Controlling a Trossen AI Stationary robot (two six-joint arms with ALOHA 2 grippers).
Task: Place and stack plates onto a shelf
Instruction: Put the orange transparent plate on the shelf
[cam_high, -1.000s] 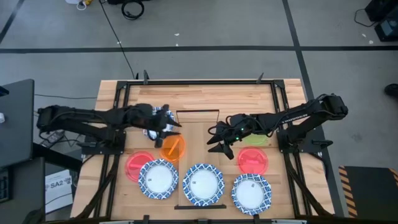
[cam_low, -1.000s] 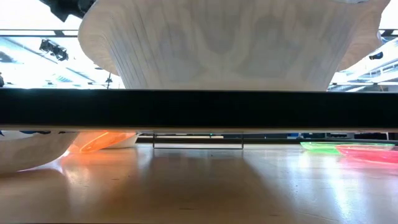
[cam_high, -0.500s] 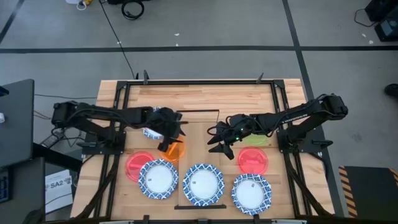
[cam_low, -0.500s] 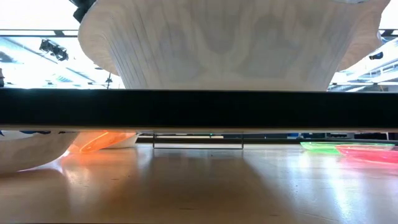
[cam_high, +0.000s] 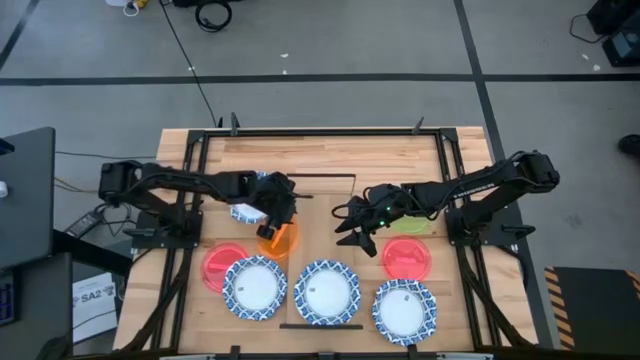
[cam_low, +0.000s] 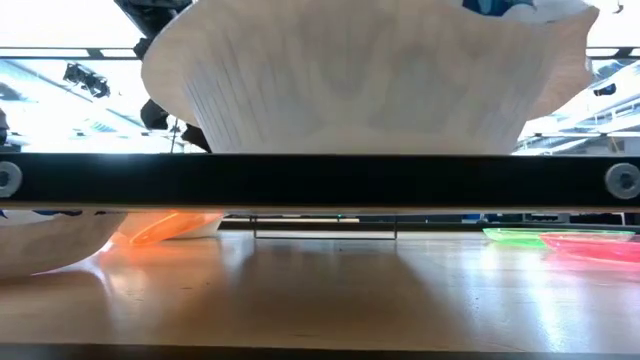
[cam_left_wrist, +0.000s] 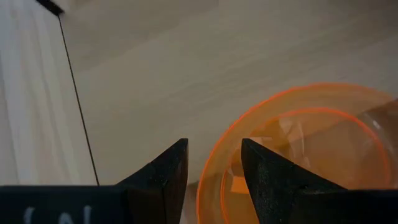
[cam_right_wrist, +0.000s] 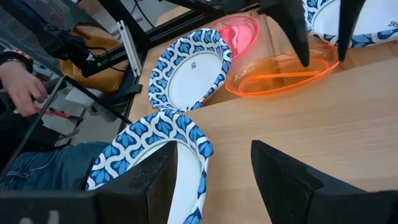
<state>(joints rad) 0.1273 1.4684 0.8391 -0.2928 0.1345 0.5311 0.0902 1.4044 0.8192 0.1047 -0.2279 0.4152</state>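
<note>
The orange plate (cam_high: 278, 240) (cam_left_wrist: 298, 155) sits tilted beside a blue-rimmed plate (cam_high: 244, 212), left of the shelf (cam_high: 320, 215). My left gripper (cam_high: 274, 220) (cam_left_wrist: 214, 143) is open over the orange plate's far rim. My right gripper (cam_high: 352, 230) (cam_right_wrist: 214, 180) is open and hovers by the shelf's right edge, touching nothing. One blue-rimmed plate (cam_high: 325, 293) (cam_low: 360, 80) rests on the shelf's near end. Two more blue-rimmed plates (cam_high: 255, 286) (cam_high: 404, 308), two pink plates (cam_high: 220, 265) (cam_high: 407, 258) and the green plate (cam_high: 408, 225) lie on the table. My left gripper has its fingers (cam_left_wrist: 267, 174) above the orange plate's rim (cam_left_wrist: 208, 186), pointing down, not yet astride it. Neither finger touches the rim yet.
The shelf's black end rail (cam_low: 320, 180) fills the low view near the table's near edge. Black frame bars run along the table's sides (cam_high: 190, 200). A person's hand (cam_right_wrist: 18, 81) shows beyond the table's edge. Bare wood lies on the shelf's middle and far part.
My left arm has stretched toward the table's middle, bringing its gripper a little right and down to above the orange plate's rim. The shelf, with the blue-rimmed plate on it, has slid slightly toward the far edge.
</note>
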